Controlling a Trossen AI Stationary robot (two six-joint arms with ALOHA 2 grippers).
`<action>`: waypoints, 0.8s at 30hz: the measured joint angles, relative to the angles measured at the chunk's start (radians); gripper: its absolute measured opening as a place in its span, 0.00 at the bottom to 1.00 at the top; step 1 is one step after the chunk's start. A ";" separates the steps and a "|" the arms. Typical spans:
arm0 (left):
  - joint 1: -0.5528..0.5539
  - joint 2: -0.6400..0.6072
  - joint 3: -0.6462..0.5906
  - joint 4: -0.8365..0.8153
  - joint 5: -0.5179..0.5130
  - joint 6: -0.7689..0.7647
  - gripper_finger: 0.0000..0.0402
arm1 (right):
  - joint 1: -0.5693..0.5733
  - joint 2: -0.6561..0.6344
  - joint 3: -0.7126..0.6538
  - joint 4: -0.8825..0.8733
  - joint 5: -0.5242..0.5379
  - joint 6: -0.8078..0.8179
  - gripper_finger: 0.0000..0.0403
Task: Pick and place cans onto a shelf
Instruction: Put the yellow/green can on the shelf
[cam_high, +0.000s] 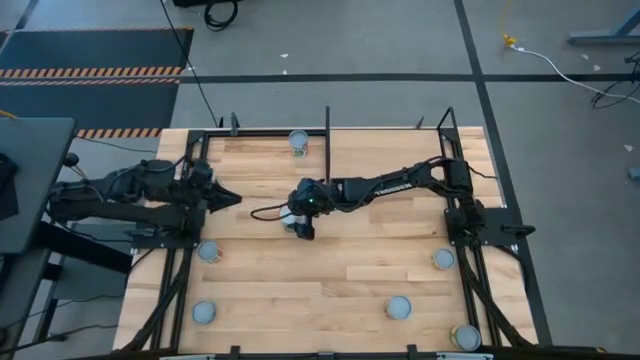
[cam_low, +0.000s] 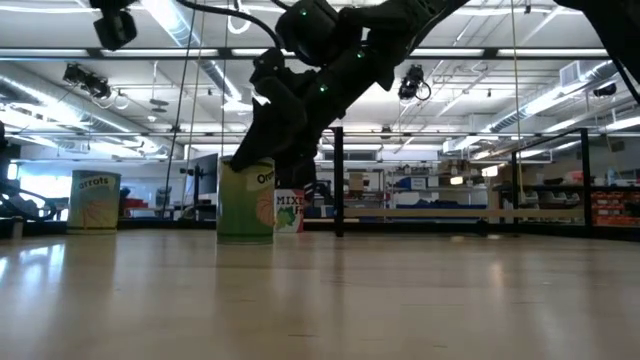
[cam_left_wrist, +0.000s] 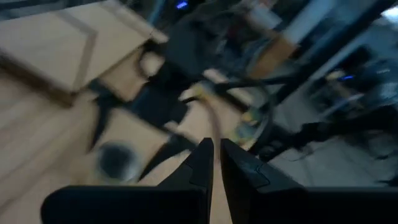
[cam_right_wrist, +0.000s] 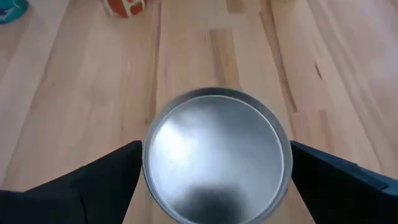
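The right hand is near the centre of the high view, at the end of the right arm, which reaches in from the right side of the desk. Its fingers are spread wide, one on each side of a can. In the right wrist view the silvery lid of this can fills the middle of the frame between the two dark fingers. It is not clear if the fingers already touch the wall of the can. In the low view this can stands upright on the desk, left of centre, with a green label, and the hand comes down over it from above.

The left hand is at the left side of the high view, at the edge of the desk, and its fingers are almost together with only a thin gap; it holds nothing.

Other cans stand on the desk: one at the upper centre of the high view, one at the left, one at the lower left, one at the lower centre right, one at the right and one at the lower right corner.

In the low view a light-wood shelf with black uprights is seen right of centre, behind the desk surface.
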 joint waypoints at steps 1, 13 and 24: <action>0.000 0.000 0.017 -0.035 -0.018 0.000 0.09 | 0.000 0.000 -0.009 0.023 0.000 0.000 0.98; 0.000 -0.001 0.058 -0.065 -0.121 0.061 0.09 | 0.002 0.000 -0.126 0.190 0.018 0.045 0.89; 0.000 -0.002 0.058 -0.065 -0.135 0.099 0.09 | 0.026 -0.012 -0.109 0.275 0.125 0.188 0.79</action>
